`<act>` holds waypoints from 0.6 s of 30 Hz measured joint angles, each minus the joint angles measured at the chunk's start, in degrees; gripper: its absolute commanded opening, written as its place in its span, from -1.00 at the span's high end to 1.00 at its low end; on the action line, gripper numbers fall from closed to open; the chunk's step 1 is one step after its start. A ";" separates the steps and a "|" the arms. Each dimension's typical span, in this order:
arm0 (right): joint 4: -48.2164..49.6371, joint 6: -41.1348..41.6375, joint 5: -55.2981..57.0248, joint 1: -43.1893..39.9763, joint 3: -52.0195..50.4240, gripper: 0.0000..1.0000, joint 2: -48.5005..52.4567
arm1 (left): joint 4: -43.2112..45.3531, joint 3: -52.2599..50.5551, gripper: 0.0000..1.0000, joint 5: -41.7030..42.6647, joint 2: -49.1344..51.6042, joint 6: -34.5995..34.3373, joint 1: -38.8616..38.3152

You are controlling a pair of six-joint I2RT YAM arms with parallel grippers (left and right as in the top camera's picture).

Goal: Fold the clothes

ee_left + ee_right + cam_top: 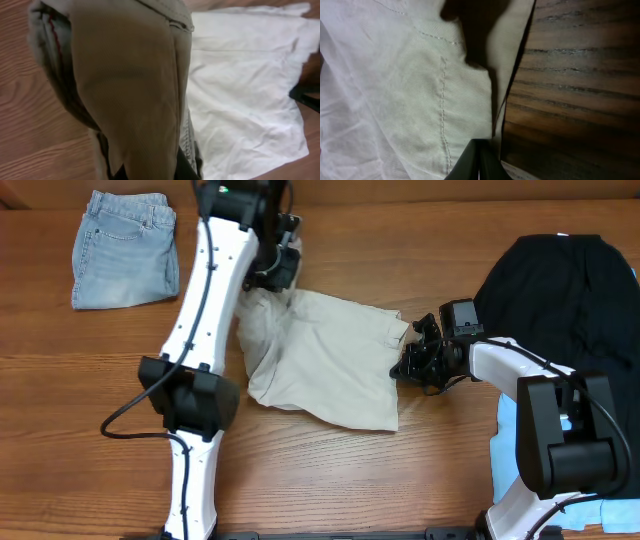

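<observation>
Folded pale-blue denim shorts [125, 248] lie at the table's [100, 400] far left corner. The rumpled beige shorts [320, 360] lie mid-table, their far left end bunched in the clamped left gripper [270, 278]. Their right edge is pinched by the closed right gripper [402, 364], and a black garment [560, 290] lies at the far right corner.

Pale beige shorts [320, 355], light-blue denim shorts [125, 248], black garment [560, 280].

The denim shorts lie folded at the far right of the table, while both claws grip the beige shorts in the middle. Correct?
No: the overhead view shows the denim shorts folded at the far left of the table, not the right. The rest holds: the left claw and the right claw both grip the beige shorts in the middle.
</observation>
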 measured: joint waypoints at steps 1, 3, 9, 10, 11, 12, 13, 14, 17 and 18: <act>0.00 -0.02 0.00 0.00 0.00 0.92 0.00 | -0.13 0.00 0.92 -0.22 0.00 -0.52 -0.98; 0.07 -0.02 -0.02 0.00 0.00 0.92 0.00 | -0.28 0.00 0.92 -0.42 0.00 -1.62 -3.32; 0.55 0.02 -0.17 0.00 -0.15 0.92 0.00 | 0.20 0.00 0.92 -0.74 0.00 -6.25 -9.90; 0.59 0.00 -0.17 0.00 -0.15 0.92 0.00 | 0.55 -0.02 0.92 -0.83 0.00 -7.02 -10.88; 0.59 0.04 -0.20 0.00 -0.17 0.92 0.00 | 0.94 -0.02 0.91 -0.83 0.00 -7.87 -11.76; 0.66 0.04 -0.17 0.00 -0.17 0.92 0.00 | 1.42 -0.13 0.92 -0.83 0.00 -8.66 -12.63; 0.66 0.04 -0.20 0.00 -0.20 0.92 0.00 | 2.19 -0.46 0.91 -0.83 0.00 -9.70 -13.66; 0.68 0.04 -0.20 0.00 -0.20 0.92 0.00 | 2.58 -0.81 0.92 -0.81 0.00 -10.25 -14.21; 0.79 0.02 -0.20 0.00 -0.20 0.92 0.00 | 5.16 -3.69 0.58 -0.83 0.00 -12.31 -16.04; 0.85 0.02 -0.22 0.00 -0.22 0.92 0.00 | 5.81 -5.11 0.45 -0.83 0.00 -12.87 -16.52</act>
